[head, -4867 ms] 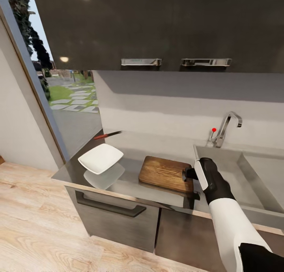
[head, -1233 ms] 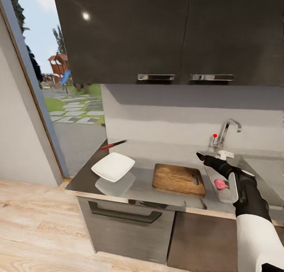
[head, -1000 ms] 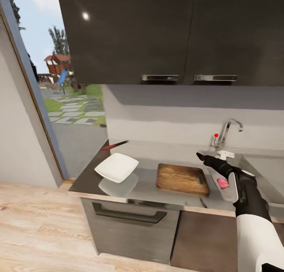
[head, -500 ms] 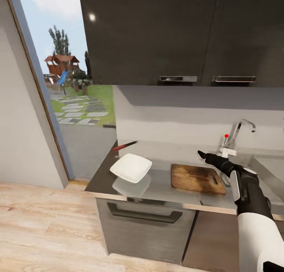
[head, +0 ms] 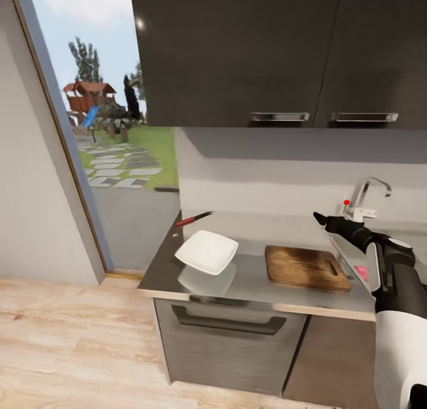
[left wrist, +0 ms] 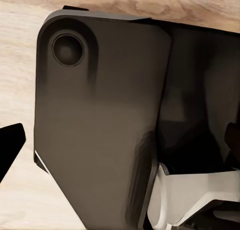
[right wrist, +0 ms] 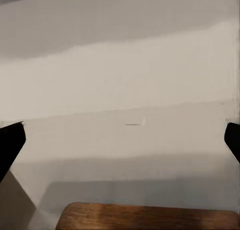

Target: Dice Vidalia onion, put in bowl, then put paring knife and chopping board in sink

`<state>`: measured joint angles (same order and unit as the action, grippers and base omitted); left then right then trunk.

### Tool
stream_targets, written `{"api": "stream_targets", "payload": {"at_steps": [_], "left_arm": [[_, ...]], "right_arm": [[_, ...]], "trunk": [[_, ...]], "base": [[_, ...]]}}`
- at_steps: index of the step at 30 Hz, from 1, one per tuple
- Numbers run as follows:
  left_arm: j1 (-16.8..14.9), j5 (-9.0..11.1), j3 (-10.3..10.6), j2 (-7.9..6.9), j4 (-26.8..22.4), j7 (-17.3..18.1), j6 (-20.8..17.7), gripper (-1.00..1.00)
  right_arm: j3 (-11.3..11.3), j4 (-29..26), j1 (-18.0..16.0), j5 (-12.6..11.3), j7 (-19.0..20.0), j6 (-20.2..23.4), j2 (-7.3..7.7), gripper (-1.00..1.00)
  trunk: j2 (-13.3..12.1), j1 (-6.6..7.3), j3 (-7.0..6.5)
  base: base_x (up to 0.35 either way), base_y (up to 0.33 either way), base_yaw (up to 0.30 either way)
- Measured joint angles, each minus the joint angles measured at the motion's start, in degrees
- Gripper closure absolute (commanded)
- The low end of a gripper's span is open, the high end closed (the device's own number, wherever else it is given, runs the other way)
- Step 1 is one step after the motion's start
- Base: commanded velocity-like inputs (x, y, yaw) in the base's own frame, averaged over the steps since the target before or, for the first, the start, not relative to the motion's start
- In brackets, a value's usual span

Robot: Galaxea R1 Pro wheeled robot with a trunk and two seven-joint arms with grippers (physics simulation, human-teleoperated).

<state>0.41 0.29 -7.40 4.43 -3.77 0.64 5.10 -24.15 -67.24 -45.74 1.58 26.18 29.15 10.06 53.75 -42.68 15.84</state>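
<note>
Showing brown slotted chopping board [head: 306, 268] | right jaws [right wrist: 120, 140] spread, empty | left unclear

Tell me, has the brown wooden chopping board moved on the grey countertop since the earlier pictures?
No. The brown wooden chopping board lies between the white square bowl and the steel sink as before; the camera shifted.

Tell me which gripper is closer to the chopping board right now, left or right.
Right. The right gripper hangs in the air above the chopping board's far right corner, jaws wide apart, with the board's edge ahead of it in its wrist view. The left gripper is down over the wooden floor, beside the robot's dark body.
</note>
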Motion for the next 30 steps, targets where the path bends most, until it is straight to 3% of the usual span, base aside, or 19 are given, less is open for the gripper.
{"api": "stream_targets", "payload": {"at_steps": [3,20,21,30], "left_arm": [[0.00,0.00,0.00,0.02,0.01,0.00,0.02,-1.00],[-0.01,0.02,0.00,0.03,0.01,0.00,0.03,-1.00],[-0.01,0.02,0.00,0.03,0.01,0.00,0.03,-1.00],[0.00,0.02,0.00,0.03,-0.01,0.00,0.03,-1.00]], "right_arm": [[0.00,-0.97,0.01,0.00,0.00,0.96,0.76,-1.00],[-0.01,-6.44,0.02,-0.01,-0.08,6.44,0.79,-1.00],[-0.01,-8.67,0.02,-0.04,-0.08,10.32,0.78,-1.00],[-0.01,-8.73,0.03,0.00,-0.09,10.44,0.77,-1.00]], "trunk": [[0.00,0.00,0.00],[0.00,0.00,0.00],[0.00,0.00,0.01],[0.00,0.00,0.17]], "base": [[0.000,0.315,-0.226],[0.000,0.319,-0.275],[0.000,0.319,-0.282],[0.000,0.319,-0.165]]}}
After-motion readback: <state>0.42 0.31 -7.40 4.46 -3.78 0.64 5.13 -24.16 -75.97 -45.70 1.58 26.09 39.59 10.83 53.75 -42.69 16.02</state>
